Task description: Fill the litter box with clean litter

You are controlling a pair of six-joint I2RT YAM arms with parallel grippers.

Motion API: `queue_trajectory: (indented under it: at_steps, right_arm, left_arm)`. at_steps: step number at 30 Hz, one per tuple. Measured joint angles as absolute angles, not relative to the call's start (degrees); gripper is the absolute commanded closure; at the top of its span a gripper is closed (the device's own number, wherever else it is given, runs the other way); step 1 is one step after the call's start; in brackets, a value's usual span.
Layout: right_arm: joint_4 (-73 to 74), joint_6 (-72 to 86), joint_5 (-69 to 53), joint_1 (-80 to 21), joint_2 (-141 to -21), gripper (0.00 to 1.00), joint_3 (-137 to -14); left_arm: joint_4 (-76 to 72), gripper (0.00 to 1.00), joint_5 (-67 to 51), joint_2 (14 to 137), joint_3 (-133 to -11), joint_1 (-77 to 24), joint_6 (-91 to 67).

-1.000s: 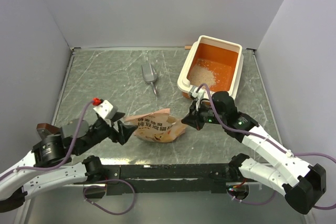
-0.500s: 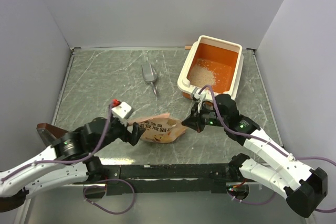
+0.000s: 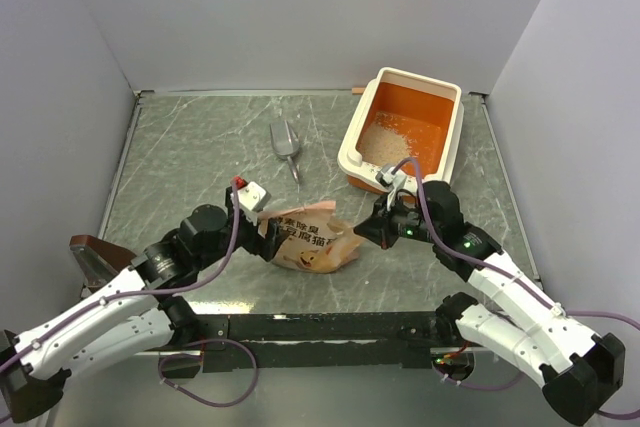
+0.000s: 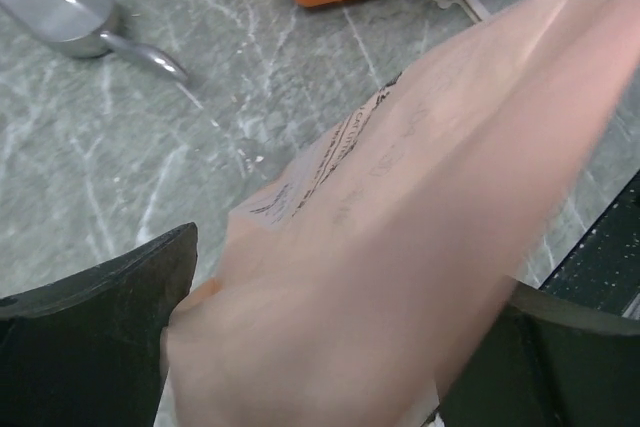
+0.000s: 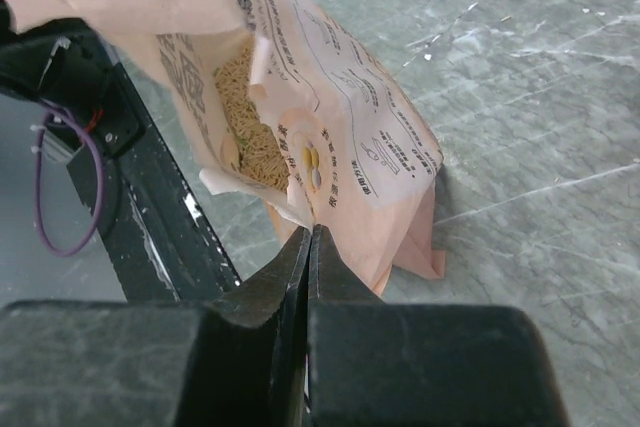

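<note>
Brought forward, the left gripper [image 3: 268,234] is spread astride the bag [image 3: 310,245] pinched by the right gripper [image 3: 375,230], while the litter box [image 3: 349,150] beyond is only partly covered with clean litter [image 3: 392,139], more judged needed.

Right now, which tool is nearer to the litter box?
Right. The right tool sits just short of the litter box's near end, pinching the paper bag. The left tool is farther off, at the bag's opposite end.
</note>
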State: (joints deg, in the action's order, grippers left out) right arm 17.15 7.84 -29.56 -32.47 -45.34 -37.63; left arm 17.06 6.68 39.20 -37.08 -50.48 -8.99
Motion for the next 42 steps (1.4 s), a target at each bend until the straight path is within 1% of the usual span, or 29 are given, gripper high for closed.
queue_trajectory:
  at_steps: [2,11,12,14,17,18,19,20,21,23,24,25,26,27,28,31,34,37,42]
  right_arm:
    - [16.4,8.6,-29.9,-31.8,-45.0,1.0,-36.9]
    - [12.9,12.4,-33.3,-29.3,-42.2,1.0,-32.9]
    - [12.5,12.8,-33.9,-29.1,-41.8,1.0,-32.4]
    - [11.6,13.5,-35.0,-28.8,-41.4,1.0,-31.6]
    - [11.0,14.3,-36.2,-28.7,-41.2,1.0,-31.2]
    - [10.7,14.5,-36.4,-28.6,-41.0,1.0,-30.9]
    - [10.5,14.8,-36.6,-28.5,-40.9,1.0,-30.7]
    - [10.5,15.1,-36.7,-28.4,-40.6,1.0,-30.5]
    - [10.4,15.2,-36.7,-28.2,-40.4,1.0,-30.4]
    - [10.5,15.4,-36.6,-28.0,-40.0,1.0,-30.4]
    - [10.8,15.6,-36.5,-27.9,-39.9,0.98,-30.4]
    - [10.8,15.6,-36.4,-27.9,-39.7,0.8,-30.3]
    - [10.8,15.7,-36.2,-27.8,-39.4,0.72,-30.1]
    - [10.8,16.1,-35.9,-27.8,-39.1,0.68,-29.8]
    - [10.7,16.1,-35.3,-27.6,-38.4,0.6,-29.5]
    - [9.7,16.3,-34.2,-27.1,-36.1,0.47,-29.4]
    - [5.3,17.1,-34.2,-27.0,-34.6,0.41,-27.5]
    - [-0.4,18.0,-35.2,-27.0,-34.5,0.39,-24.1]
    - [-9.3,18.6,-36.2,-27.0,-39.5,0.38,-20.2]
  left_arm:
    - [14.4,0.12,3.6,39.7,-35.4,-48.8,-9.0]
    - [3.1,0.23,-8.0,41.5,-30.8,-43.8,-10.2]
    - [1.4,0.28,-8.8,41.1,-30.0,-43.8,-10.5]
    - [-1.1,0.35,-9.9,40.2,-28.3,-43.7,-11.0]
    - [-3.0,0.52,-10.8,39.4,-27.0,-43.6,-12.1]
    - [-3.8,0.7,-11.2,39.2,-26.7,-43.6,-12.6]
    - [-4.4,0.81,-11.7,39.1,-26.3,-43.6,-13.0]
    - [-5.3,0.95,-12.3,39.0,-25.8,-43.5,-13.6]
    - [-5.9,0.99,-12.8,39.0,-25.3,-43.6,-14.4]
    - [-7.5,0.99,-14.1,39.2,-24.1,-43.6,-15.4]
    - [-8.6,0.99,-14.4,39.3,-23.6,-43.6,-16.0]
    - [-9.3,0.99,-14.6,39.5,-23.4,-43.6,-16.4]
    - [-9.9,0.99,-14.6,39.7,-23.2,-43.6,-17.0]
    - [-10.3,0.99,-14.4,39.9,-23.0,-43.6,-17.6]
    - [-10.3,0.99,-13.8,39.9,-22.9,-43.6,-18.4]
    - [-9.7,0.99,-10.1,38.4,-22.7,-43.6,-20.4]
    - [-7.2,0.99,-5.6,34.5,-21.7,-43.8,-21.8]
    - [-4.4,0.99,-2.1,30.0,-20.3,-44.0,-22.4]
    - [-2.3,0.99,1.0,26.2,-19.0,-44.1,-23.7]
